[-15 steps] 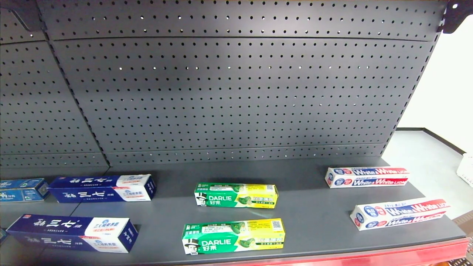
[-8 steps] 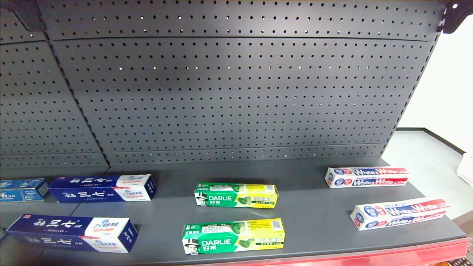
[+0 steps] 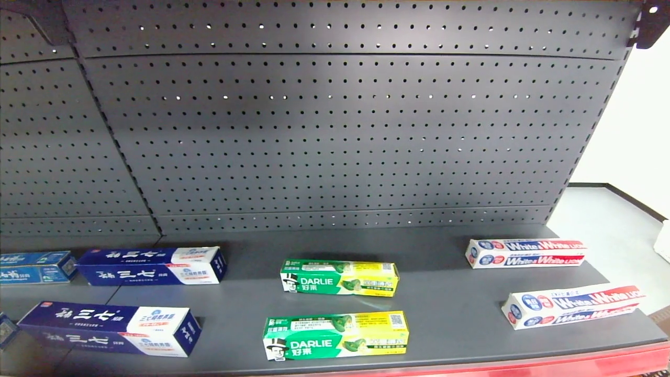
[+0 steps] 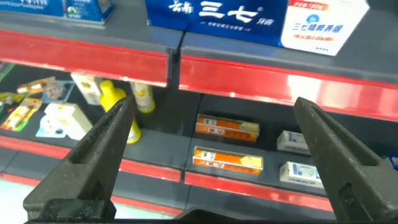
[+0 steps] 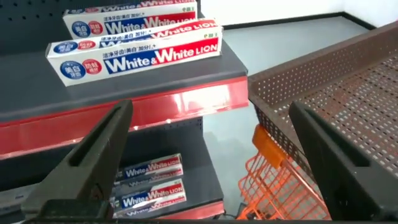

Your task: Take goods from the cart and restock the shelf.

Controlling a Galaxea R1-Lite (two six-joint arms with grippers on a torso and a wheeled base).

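Right gripper (image 5: 211, 107) gapes empty near the cart (image 5: 348, 81); left gripper (image 4: 216, 101), likewise spread, faces orange boxes (image 4: 227, 126).

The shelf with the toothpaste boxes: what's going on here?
A two-armed robot is meant to restock this shelf from a cart. Right now both grippers are open and hold nothing. The left gripper hangs in front of the shelf's red edge, below a blue box. The right gripper hangs by the shelf's end near a white box, beside the cart. Green boxes lie mid-shelf.
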